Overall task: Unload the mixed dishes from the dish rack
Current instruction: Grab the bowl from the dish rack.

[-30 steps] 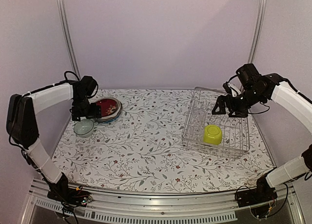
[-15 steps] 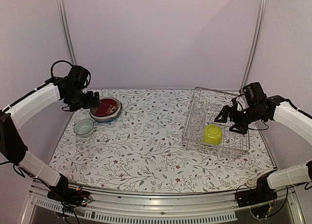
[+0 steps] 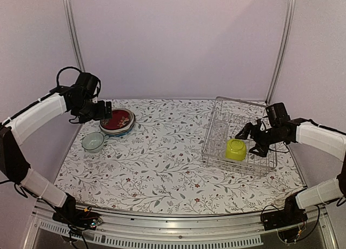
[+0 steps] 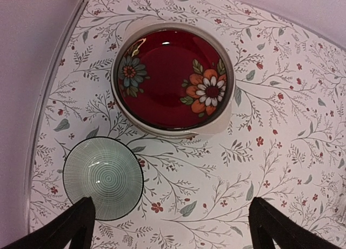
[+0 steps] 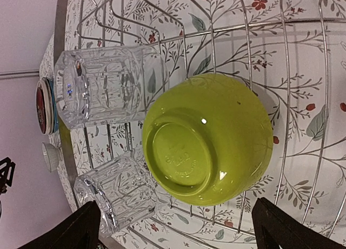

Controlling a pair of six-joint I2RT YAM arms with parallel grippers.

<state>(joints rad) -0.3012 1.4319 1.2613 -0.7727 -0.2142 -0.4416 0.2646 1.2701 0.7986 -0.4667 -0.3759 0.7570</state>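
Note:
The dish rack (image 3: pixel 238 166), a silver wire basket, stands on the right of the table. Inside it a lime-green bowl (image 3: pixel 235 149) (image 5: pixel 208 138) lies upside down beside two clear glasses standing upside down (image 5: pixel 102 86) (image 5: pixel 116 197). My right gripper (image 3: pixel 251 142) (image 5: pixel 178 233) hovers open just above the bowl, holding nothing. On the far left, a red floral plate (image 3: pixel 119 119) (image 4: pixel 172 78) tops a stack of plates. A small pale ribbed bowl (image 3: pixel 93 142) (image 4: pixel 102 178) sits on the cloth beside it. My left gripper (image 3: pixel 103 112) (image 4: pixel 170 227) hangs open above them, empty.
A floral tablecloth (image 3: pixel 162 162) covers the table. Rack wires (image 5: pixel 286 70) and upright prongs surround the bowl. Pale walls with metal posts (image 3: pixel 73 43) close in the left, back and right sides.
The right gripper has come down and forward into the rack, over the lime-green bowl. The left arm has lifted off the plate stack and now hovers above it.

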